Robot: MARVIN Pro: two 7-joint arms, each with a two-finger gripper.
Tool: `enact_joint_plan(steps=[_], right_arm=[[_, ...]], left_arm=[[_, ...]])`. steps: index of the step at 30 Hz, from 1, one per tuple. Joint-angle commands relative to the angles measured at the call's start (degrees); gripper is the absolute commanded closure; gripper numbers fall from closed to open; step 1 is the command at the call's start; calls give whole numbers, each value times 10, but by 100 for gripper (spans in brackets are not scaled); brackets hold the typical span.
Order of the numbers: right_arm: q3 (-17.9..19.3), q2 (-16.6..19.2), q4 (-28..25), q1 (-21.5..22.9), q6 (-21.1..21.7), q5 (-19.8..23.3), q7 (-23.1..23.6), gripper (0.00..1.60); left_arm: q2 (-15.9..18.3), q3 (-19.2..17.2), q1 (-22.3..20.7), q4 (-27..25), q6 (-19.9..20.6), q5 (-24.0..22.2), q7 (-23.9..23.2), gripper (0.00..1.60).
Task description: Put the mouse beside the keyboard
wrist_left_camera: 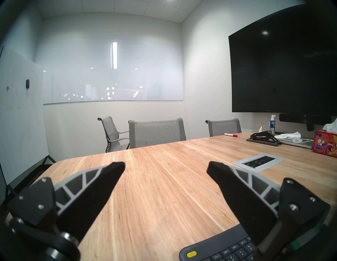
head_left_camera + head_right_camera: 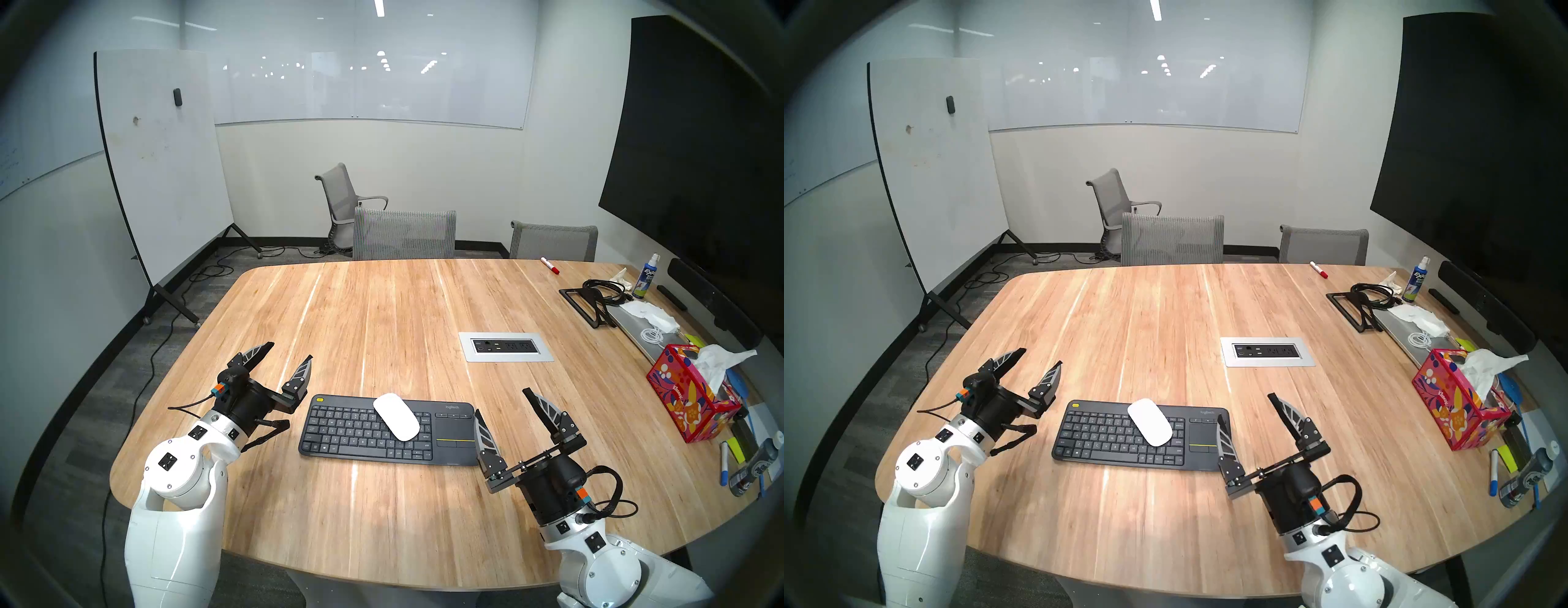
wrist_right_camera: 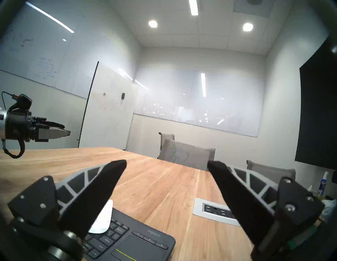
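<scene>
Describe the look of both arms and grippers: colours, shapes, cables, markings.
Both arms are glossy white rounded shells with small black square markers. Each wrist is a black cylinder bearing an orange-and-teal connector and looping black cable. The left gripper and right gripper have pointed black jaws backed by grey triangular lattice ribs, on black screwed plates.

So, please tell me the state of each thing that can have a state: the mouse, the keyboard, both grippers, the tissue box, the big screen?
mouse: lying on top of the keyboard keys, not held.
keyboard: flat on the table.
left gripper: open, empty.
right gripper: open, empty.
tissue box: open, tissue sticking out.
wall screen: dark.
</scene>
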Motion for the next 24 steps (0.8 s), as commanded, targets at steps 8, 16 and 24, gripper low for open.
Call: enact_joint_plan(steps=[8,16,24], right_arm=[[-25,-28,11,63,26,5,19,0],[-30,-42,17,97,43,10,30,0],[-38,-54,16,115,57,11,35,0]], left_arm=[[0,0,-1,-9,-1,0,0,0],[0,0,-1,-9,-1,0,0,0],[0,0,-1,-9,-1,0,0,0]])
